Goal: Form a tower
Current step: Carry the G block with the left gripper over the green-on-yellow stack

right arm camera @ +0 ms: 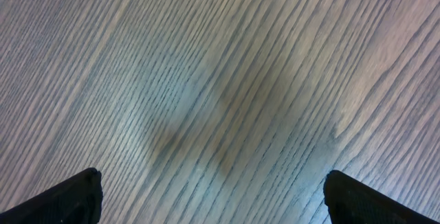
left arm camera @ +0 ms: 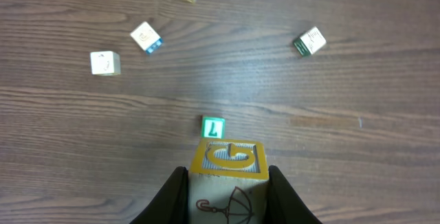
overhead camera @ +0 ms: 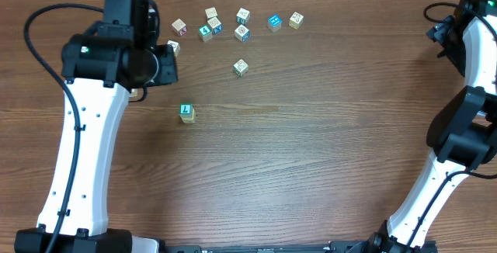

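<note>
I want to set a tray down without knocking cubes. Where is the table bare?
Bare: the table's middle and near half, from the green cube to the right arm; the right gripper hangs open over plain wood. Crowded: the far strip, where loose cubes cluster beside the left gripper, shut on a yellow-framed cube.

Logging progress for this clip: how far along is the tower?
Done: no stack shows yet; a green-topped cube stands apart. In hand: the left end effector grips a yellow-framed cube. Left: placing it, then the loose cubes near the far edge.
</note>
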Robot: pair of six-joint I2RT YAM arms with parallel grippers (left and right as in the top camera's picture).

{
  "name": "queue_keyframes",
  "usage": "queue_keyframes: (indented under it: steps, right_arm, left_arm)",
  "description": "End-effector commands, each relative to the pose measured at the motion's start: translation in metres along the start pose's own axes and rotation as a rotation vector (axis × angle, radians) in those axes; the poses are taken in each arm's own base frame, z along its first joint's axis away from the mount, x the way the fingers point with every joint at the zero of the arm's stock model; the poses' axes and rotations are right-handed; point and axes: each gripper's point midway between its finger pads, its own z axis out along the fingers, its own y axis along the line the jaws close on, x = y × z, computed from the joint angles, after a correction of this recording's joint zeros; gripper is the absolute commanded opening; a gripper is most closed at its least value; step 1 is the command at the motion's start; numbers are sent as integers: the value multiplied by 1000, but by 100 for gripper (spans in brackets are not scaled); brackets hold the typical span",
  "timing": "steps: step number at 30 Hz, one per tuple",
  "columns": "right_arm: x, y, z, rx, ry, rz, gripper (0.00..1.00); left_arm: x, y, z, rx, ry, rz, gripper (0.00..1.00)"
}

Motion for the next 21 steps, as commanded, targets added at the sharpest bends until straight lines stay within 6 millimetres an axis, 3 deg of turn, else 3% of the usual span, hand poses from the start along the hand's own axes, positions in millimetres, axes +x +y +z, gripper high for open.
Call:
queue_keyframes:
  steps: [1,15,21]
  right_arm:
    - [-4,1,0,4,-17,2,100]
    - [-4,1,0,4,-17,2,100]
    - [-4,1,0,4,-17,2,100]
  left_arm:
    - [-3,-7,-16,-3,-42,13,20]
    - [14,-32,-15,18,1,18,20]
    - [10,-16,-7,-99,-9,-19,21]
